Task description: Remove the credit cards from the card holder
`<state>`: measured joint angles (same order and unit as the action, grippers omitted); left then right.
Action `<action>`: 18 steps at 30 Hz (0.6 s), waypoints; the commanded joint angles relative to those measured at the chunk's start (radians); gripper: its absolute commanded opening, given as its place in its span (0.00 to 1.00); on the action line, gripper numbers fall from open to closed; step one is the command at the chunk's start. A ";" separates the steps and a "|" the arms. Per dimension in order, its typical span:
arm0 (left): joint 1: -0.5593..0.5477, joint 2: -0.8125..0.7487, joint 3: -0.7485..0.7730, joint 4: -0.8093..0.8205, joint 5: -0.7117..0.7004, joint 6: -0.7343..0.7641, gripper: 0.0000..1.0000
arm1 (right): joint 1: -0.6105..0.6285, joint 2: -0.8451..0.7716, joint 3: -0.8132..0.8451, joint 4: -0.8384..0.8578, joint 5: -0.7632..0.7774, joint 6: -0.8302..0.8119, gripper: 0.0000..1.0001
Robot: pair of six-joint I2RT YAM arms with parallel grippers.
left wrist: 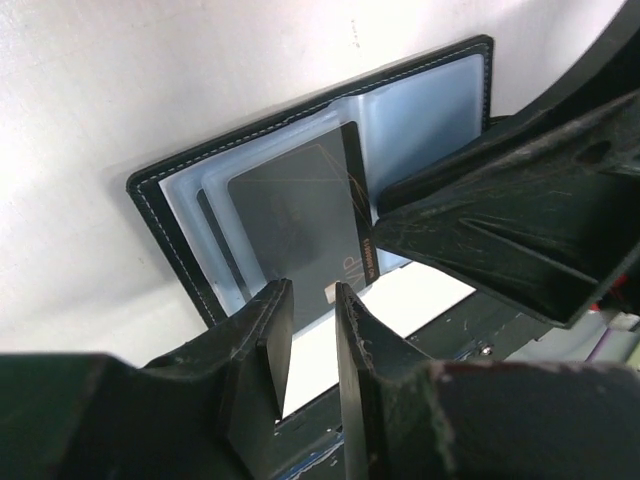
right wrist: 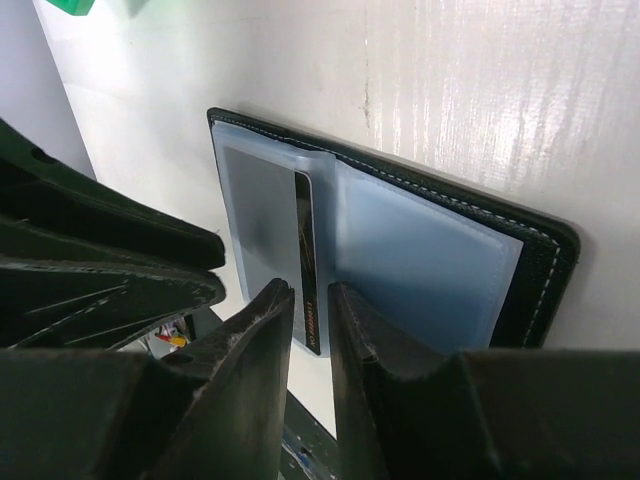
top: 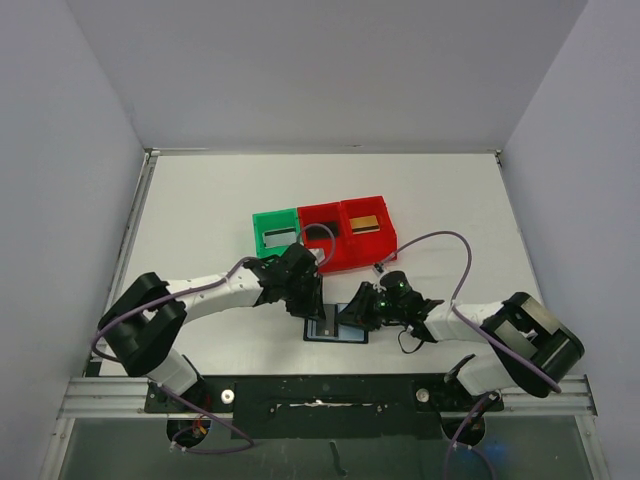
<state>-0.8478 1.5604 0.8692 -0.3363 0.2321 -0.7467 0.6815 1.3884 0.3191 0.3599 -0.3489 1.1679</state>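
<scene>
Black base plate (top: 330,408): along the near table edge, with both arm bases bolted on.

Left gripper (left wrist: 313,296): reaching in from the left, angled down at the left end of the card holder (top: 333,331). Jaws a narrow slit apart, with white table visible through the slit and nothing between the pads. Tips just short of the near edge of the black card (left wrist: 300,210).

Right gripper (right wrist: 312,297): reaching in from the right, facing the left gripper across the holder. Jaws likewise a little apart, with the near end of the black card standing in the gap and a sliver of light beside it. No firm pinch visible.

Card holder: black bifold with a white-stitched border, lying opened flat on the white table (top: 200,220) just beyond the base plate, under and between both grippers. Glossy grey-blue pockets facing up.

Black card: beside the centre fold, partly drawn out, raised at an angle off its pocket, far end tucked in.

Farther back, a row of three bins touching side to side:
- Green bin (top: 262,242): pale rectangle (top: 280,236) on its floor; cannot tell whether a card.
- Left red bin (top: 335,262): front partly hidden by the left gripper.
- Right red bin (top: 372,244): gold card (top: 364,222) lying flat inside.
</scene>
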 commanded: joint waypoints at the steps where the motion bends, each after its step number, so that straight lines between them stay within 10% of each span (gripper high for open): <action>1: -0.005 0.030 0.014 0.012 -0.016 0.012 0.22 | 0.003 0.020 0.034 0.048 -0.006 -0.005 0.24; 18: -0.018 0.052 0.008 -0.038 -0.065 0.024 0.15 | 0.015 0.095 0.030 0.137 -0.045 0.014 0.12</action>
<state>-0.8566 1.6035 0.8688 -0.3557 0.1913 -0.7425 0.6834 1.4746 0.3256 0.4530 -0.3843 1.1862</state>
